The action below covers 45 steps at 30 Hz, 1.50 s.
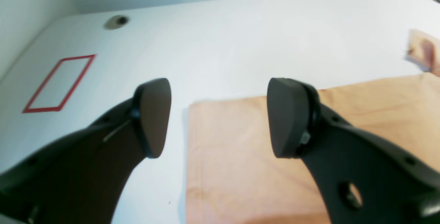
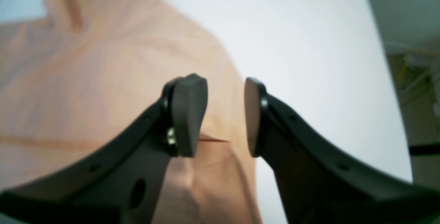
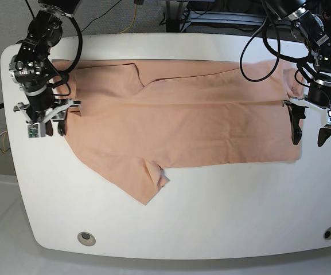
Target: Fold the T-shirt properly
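Black jaws of the left gripper (image 1: 220,117) are standing wide in the left wrist view, hanging over the T-shirt (image 1: 247,162) edge at lower right, white table (image 1: 240,38) beyond.

Right wrist view: the right gripper (image 2: 225,112) is holding its jaws partly apart, empty, above salmon cloth filling the left.

Base view: the shirt is spreading across the table's middle, grippers flanking its ends.

Two black-and-silver jointed arms (image 3: 36,54) trail looping black cables (image 3: 257,46); curved matte-black fingers (image 1: 153,117) bear flat rounded pads.
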{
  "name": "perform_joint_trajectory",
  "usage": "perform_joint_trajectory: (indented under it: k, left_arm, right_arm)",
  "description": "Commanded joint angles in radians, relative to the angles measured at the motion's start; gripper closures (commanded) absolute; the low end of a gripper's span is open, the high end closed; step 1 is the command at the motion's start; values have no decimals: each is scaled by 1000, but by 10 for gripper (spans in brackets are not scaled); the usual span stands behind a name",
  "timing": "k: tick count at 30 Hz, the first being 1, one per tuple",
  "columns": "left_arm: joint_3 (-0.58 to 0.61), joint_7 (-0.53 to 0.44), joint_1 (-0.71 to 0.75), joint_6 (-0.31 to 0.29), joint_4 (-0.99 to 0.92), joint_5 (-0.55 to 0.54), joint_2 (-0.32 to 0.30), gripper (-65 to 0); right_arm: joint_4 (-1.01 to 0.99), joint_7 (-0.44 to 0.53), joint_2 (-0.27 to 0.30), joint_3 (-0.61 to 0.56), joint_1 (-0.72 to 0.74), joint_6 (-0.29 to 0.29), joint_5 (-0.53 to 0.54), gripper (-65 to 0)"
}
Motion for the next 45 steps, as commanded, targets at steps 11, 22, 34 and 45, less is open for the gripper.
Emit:
perform_joint_trajectory:
  k: [11,22,34,45]
  left_arm:
    - [0,-29,-12,9,-66,-17,-18,-411]
    - [-3,-29,-14,9,-71,-17,-15,-411]
    - [-39,-29,-11,9,-74,-17,-18,-411]
    - [-56,-29,-12,9,-79,-17,-20,-411]
  right_arm:
    - [20,37,-69,-38,41,-4,-165,-215]
    - [21,37,-69,-38,47,-4,-162,-215]
    - [21,37,-71,-40,47,-4,-162,-215]
    - [21,37,-71,-40,47,-4,-162,-215]
